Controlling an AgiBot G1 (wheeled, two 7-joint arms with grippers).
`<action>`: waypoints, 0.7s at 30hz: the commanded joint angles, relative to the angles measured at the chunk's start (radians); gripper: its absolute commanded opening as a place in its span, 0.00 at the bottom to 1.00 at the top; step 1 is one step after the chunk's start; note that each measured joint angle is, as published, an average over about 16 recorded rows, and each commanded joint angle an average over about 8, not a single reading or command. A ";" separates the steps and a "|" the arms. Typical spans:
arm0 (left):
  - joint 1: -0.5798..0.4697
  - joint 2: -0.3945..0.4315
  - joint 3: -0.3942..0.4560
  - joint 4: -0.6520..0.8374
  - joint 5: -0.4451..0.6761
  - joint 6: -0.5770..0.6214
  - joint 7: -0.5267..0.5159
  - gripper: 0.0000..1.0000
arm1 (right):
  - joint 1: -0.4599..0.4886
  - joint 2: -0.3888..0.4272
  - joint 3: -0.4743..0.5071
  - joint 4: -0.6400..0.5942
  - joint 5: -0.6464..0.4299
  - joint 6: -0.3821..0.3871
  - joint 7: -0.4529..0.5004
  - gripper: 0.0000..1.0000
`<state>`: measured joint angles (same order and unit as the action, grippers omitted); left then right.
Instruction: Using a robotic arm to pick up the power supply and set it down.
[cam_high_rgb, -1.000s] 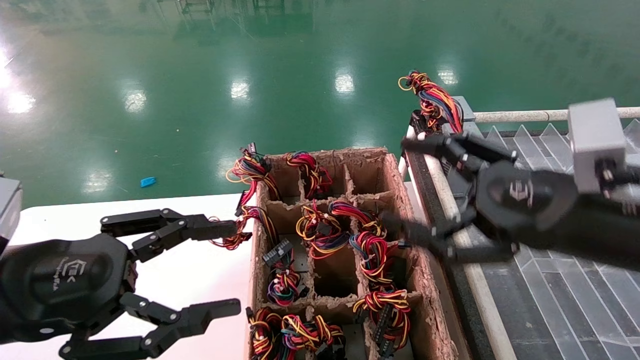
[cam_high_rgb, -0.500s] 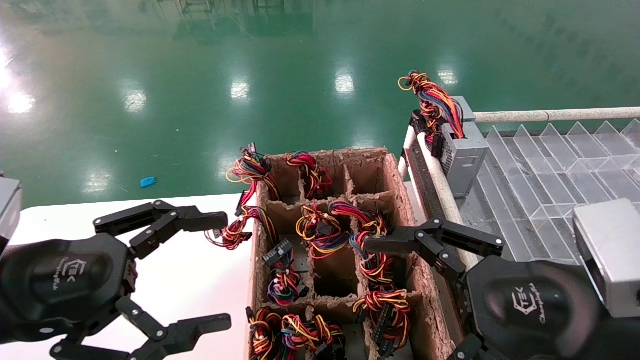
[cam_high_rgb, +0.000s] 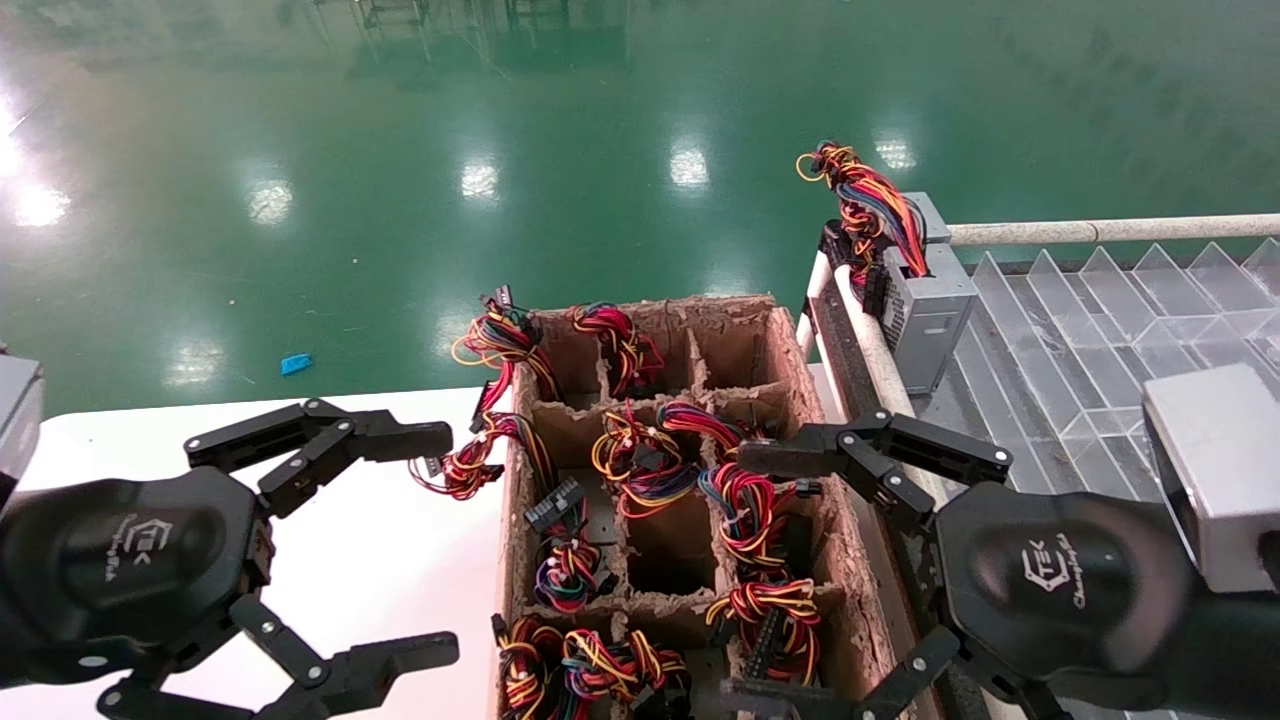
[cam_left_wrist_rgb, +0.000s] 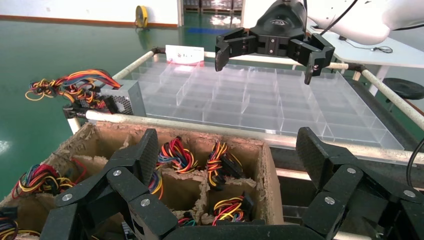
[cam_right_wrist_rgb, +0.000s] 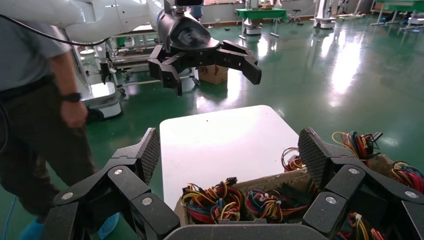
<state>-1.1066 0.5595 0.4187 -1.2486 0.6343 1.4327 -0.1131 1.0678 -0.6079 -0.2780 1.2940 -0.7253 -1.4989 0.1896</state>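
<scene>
One power supply (cam_high_rgb: 925, 305) stood at the far left corner of the clear divider tray (cam_high_rgb: 1100, 330), apart from my wide-open right gripper (cam_high_rgb: 800, 560), which hung over the cardboard box (cam_high_rgb: 790, 370). I judged another pick came next, from the box. My palm read "TEK". My left gripper (cam_high_rgb: 440, 540), also wide, idled over the white table (cam_high_rgb: 400, 560).
</scene>
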 joint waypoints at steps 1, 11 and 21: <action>0.000 0.000 0.000 0.000 0.000 0.000 0.000 1.00 | 0.002 -0.001 0.000 -0.003 -0.001 0.001 -0.001 1.00; 0.000 0.000 0.000 0.000 0.000 0.000 0.000 1.00 | 0.006 -0.003 -0.001 -0.009 -0.005 0.003 -0.003 1.00; 0.000 0.000 0.000 0.000 0.000 0.000 0.000 1.00 | 0.008 -0.004 -0.001 -0.012 -0.006 0.004 -0.003 1.00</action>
<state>-1.1066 0.5595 0.4188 -1.2486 0.6343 1.4327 -0.1131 1.0753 -0.6114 -0.2794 1.2819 -0.7309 -1.4950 0.1863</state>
